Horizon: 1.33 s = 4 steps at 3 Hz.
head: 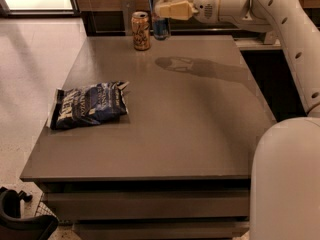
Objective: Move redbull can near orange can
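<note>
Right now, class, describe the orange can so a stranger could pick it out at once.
Go to the grey table, far edge. Two drink cans are there: the orange can stands left of the redbull can gripped by the end effector. It alone is orange-brown with dark markings; its neighbour is silver and blue.

Robot body, one arm. The arm point(282, 19) is clad in smooth off-white shells: rounded, tubular segments meeting at thin darker seams. Small dark recessed fastener holes run in a row along the long link's side. The wrist housing point(220, 4) is a short, bulbous white cylinder with a cluster of tiny dark dots on its face. The gripper point(161, 8) sits at the arm's tip, top centre, at the table's far edge point(200, 38). Its cream-tan, blocky fingers point(175, 9) are closed around the redbull can point(161, 29). A large domed white shell point(287, 184), plain and unmarked, fills the lower right.
</note>
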Motion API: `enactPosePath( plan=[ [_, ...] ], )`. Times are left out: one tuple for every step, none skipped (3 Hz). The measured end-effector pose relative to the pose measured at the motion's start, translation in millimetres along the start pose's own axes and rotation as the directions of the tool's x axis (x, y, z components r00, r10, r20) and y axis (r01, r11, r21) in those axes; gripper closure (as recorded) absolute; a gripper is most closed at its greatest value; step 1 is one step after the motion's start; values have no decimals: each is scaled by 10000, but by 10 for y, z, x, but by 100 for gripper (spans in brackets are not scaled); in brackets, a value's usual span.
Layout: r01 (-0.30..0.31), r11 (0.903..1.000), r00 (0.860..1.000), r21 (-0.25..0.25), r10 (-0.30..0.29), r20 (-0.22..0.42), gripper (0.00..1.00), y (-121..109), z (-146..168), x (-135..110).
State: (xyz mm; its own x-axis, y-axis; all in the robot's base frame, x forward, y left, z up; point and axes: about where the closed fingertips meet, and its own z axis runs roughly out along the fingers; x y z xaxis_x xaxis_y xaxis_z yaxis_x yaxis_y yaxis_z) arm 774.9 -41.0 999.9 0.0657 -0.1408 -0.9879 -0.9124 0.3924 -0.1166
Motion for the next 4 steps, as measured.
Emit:
enactPosePath(
  plan=[
    [-80,9964,10000,841,84,-39,100,-354,-148,315],
    [-373,9919,9990,1211,398,-187,100,-488,-197,539],
    [-1056,9839,9944,1441,1051,113,100,-571,-157,917],
    [-1403,9793,9897,1457,1345,487,100,-571,-89,1116]
  ],
)
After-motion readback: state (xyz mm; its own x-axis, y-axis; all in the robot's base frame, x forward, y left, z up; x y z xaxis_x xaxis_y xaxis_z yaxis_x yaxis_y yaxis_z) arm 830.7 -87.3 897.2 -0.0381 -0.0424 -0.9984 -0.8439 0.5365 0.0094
